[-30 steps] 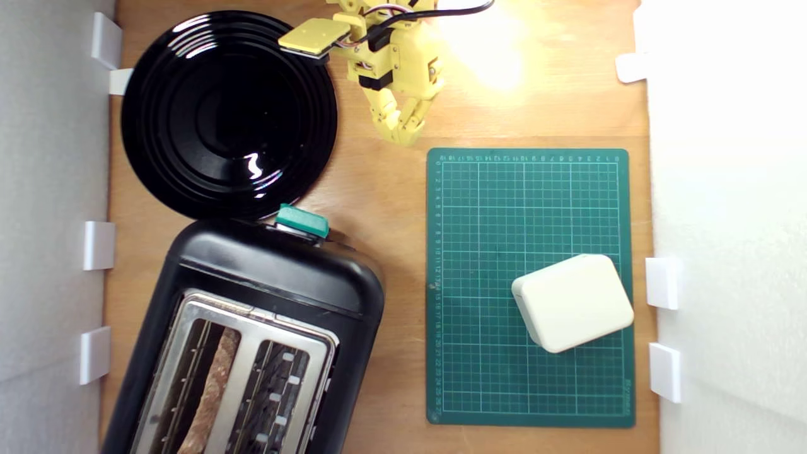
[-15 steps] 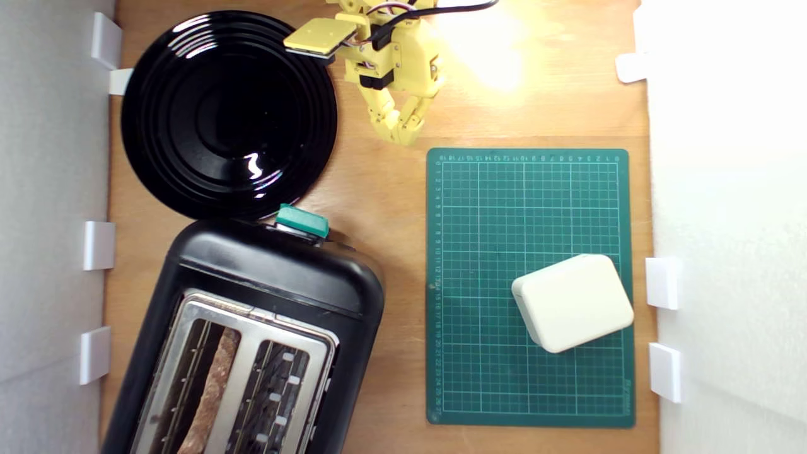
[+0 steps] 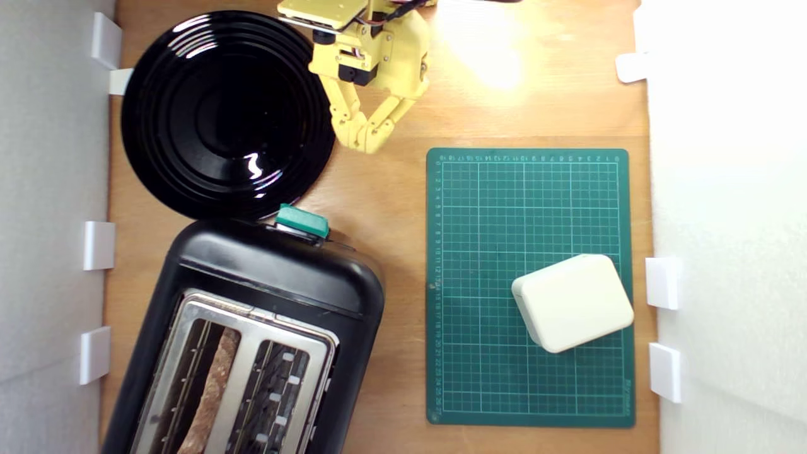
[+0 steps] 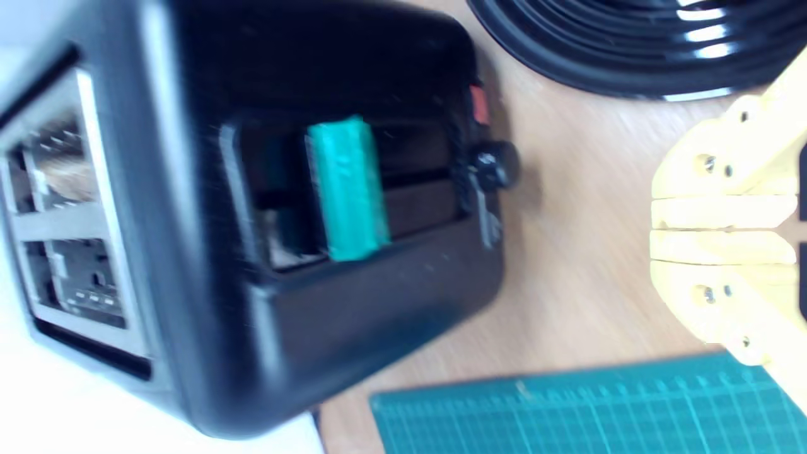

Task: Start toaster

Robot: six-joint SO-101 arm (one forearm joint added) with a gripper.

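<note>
Toaster (image 3: 265, 277): big, black and shiny, at the bottom on the exterior view's left; its lower end is cut off by the picture edge.
Plate (image 3: 189, 113): round and black, just above the toaster.
Mat (image 3: 479, 378): green with grid lines, on the exterior view's right.
Box (image 3: 572, 301): small and cream, sitting on the mat.
Gripper (image 3: 360, 140): yellow, tips pressed together, holding nothing, beside the plate's edge, well apart from the toaster.
Lever knob (image 4: 347, 189): teal, blurry in the wrist view.
Bread (image 3: 211, 391): brown slice in one slot, partly hidden.
</note>
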